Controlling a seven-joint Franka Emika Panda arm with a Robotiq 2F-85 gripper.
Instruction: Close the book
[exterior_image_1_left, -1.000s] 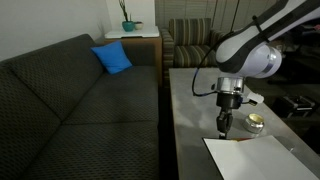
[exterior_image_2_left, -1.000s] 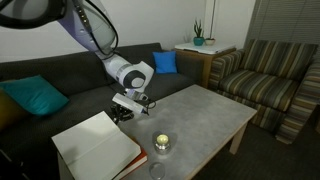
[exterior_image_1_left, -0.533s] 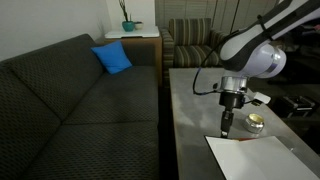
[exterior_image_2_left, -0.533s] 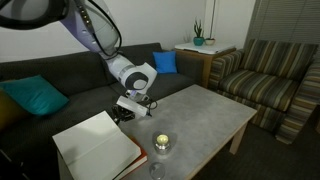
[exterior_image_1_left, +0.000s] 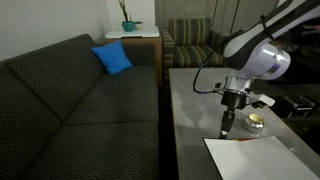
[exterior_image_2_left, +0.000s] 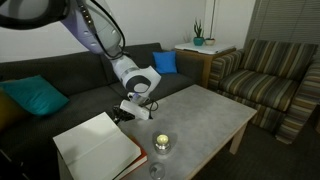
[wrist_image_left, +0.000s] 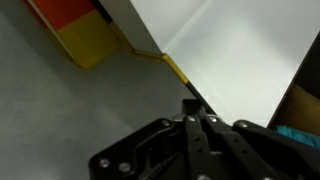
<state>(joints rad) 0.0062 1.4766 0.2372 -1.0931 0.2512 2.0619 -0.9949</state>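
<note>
The book (exterior_image_2_left: 95, 145) lies open on the grey table, white pages up, with a yellow and red cover edge showing in the wrist view (wrist_image_left: 85, 35). In an exterior view only its white page corner (exterior_image_1_left: 255, 158) shows at the bottom. My gripper (exterior_image_1_left: 227, 131) hangs just above the table at the book's far edge; it also shows in an exterior view (exterior_image_2_left: 117, 117). In the wrist view the fingers (wrist_image_left: 192, 106) are pressed together with nothing between them, tips next to the yellow edge of the book.
A small round gold tin (exterior_image_2_left: 160, 143) stands on the table (exterior_image_2_left: 210, 110) beside the book, and shows in an exterior view (exterior_image_1_left: 254, 124). A dark sofa (exterior_image_1_left: 80, 100) with a blue cushion runs along the table. A striped armchair (exterior_image_2_left: 270, 70) stands beyond.
The gripper has turned slightly at the book's edge. The book has not moved.
</note>
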